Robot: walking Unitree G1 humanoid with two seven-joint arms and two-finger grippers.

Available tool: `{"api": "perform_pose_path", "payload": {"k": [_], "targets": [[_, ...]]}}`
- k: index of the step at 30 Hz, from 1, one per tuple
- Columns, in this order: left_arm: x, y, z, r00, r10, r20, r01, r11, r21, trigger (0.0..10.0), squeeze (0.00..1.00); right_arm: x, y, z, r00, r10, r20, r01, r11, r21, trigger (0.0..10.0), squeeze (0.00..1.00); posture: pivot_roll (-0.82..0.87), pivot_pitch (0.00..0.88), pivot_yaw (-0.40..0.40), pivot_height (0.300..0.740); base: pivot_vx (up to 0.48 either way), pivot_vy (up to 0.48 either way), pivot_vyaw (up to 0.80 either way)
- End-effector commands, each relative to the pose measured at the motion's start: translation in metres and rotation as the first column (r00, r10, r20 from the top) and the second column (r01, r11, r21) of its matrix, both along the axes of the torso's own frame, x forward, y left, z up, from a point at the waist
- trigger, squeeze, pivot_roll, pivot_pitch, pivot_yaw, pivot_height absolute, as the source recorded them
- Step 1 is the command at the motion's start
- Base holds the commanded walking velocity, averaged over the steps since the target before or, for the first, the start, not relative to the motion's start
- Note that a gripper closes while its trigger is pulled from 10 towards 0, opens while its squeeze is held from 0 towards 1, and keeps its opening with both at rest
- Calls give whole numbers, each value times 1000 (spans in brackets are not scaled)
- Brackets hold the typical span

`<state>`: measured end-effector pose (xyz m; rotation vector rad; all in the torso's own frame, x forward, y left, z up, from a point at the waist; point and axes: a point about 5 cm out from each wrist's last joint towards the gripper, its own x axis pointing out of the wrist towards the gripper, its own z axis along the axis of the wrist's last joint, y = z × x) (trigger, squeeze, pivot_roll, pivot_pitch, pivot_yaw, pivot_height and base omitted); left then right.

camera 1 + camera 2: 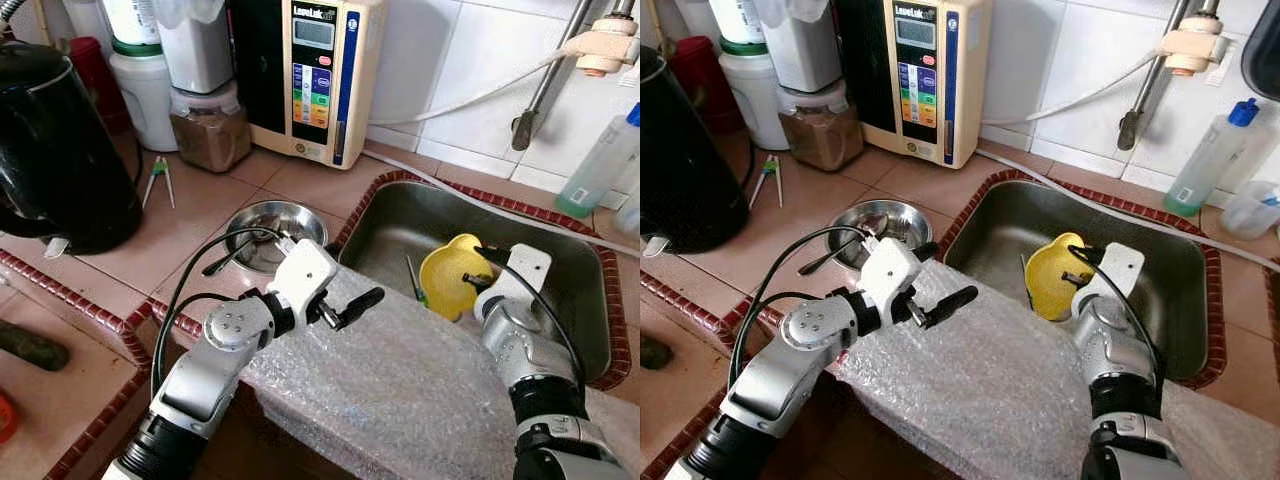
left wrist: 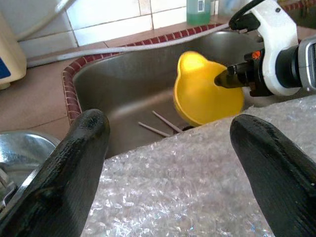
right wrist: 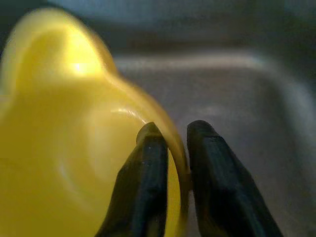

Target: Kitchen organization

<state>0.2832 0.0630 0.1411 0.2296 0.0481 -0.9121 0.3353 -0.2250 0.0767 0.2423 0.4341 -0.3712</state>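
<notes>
Two grippers are up: our left gripper (image 1: 345, 310) hovers spread and empty above the bubble wrap (image 1: 400, 385) beside the steel bowl (image 1: 270, 232). Rightward, our right gripper (image 3: 170, 143) pinches the yellow bowl (image 1: 452, 277) by its rim, tilted inside the sink (image 1: 380, 225), seemingly lifted. Open room lies above; the sink's walls hem it sideways.

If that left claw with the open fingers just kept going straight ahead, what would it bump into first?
Probably the yellow bowl in the sink, held by the right gripper. The left gripper points at it over the bubble wrap; depth is uncertain.
</notes>
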Motion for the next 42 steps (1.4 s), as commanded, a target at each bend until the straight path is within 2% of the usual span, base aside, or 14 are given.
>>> {"api": "perform_pose_path", "payload": {"k": [1, 6, 11, 15, 17, 22, 24, 29, 33, 35, 37, 42], "targets": [[-3, -4, 1, 1000, -24, 3, 24, 1000, 4, 10000, 1000, -3, -3, -4, 999, -7, -38, 6, 1000, -28, 10000, 1000, 22, 0, -12, 740, 0, 0, 0], [-3, -4, 2, 1000, -28, -4, 28, 1000, 1, 10000, 1000, -4, -4, -6, 999, -8, -54, 6, 999, -37, 10000, 1000, 22, 0, -13, 740, 0, 0, 0], [-4, -4, 1, 1000, -29, -5, 29, 1000, 4, 10000, 1000, -3, 0, -4, 1000, 26, -16, -27, 1000, -9, 10000, 1000, 23, 0, -12, 740, 0, 0, 0], [-3, -4, 2, 1000, -24, -4, 24, 1000, 1, 10000, 1000, -3, 1, -5, 998, 45, -47, -48, 997, -53, 10000, 1000, 20, 0, -13, 740, 0, 0, 0], [-3, -6, 2, 1000, -25, -2, 25, 1000, -2, 10000, 1000, -5, 3, -11, 994, 61, -85, -64, 998, -26, 10000, 1000, 18, 0, -14, 740, 0, 0, 0], [-3, -7, 2, 1000, -28, 3, 28, 1000, 3, 10000, 1000, -5, 4, -11, 995, 65, -79, -67, 998, -21, 10000, 1000, 18, 0, -17, 740, 0, 0, 0], [-1, -5, 3, 1000, -15, 10, 14, 1000, 4, 10000, 1000, -4, 6, -9, 995, 73, -62, -73, 997, 14, 10000, 1000, 19, 0, -16, 740, 0, 0, 0], [10, 1, 8, 995, 86, 51, -86, 996, -5, 10000, 1000, 2, 19, -1, 993, 116, 18, -118, 988, 105, 10000, 1000, 21, 0, -18, 740, 0, 0, 0], [19, 7, 14, 985, 160, 67, -158, 987, -38, 10000, 1000, 6, 28, 6, 983, 168, 73, -175, 978, 113, 10000, 1000, 22, 0, -17, 740, 0, 0, 0], [25, 13, 17, 970, 236, 63, -233, 971, -57, 10000, 1000, 8, 35, 14, 968, 218, 127, -232, 967, 103, 10000, 1000, 20, 0, -16, 740, 0, 0, 0], [28, 15, 19, 962, 267, 61, -263, 962, -75, 10000, 1000, 8, 38, 16, 959, 239, 152, -256, 961, 107, 10000, 1000, 20, 0, -16, 740, 0, 0, 0], [34, 22, 16, 937, 345, 58, -342, 937, -67, 10000, 1000, 8, 49, 24, 929, 307, 207, -333, 937, 103, 10000, 1000, 11, 0, -19, 740, 0, 0, 0]]}}
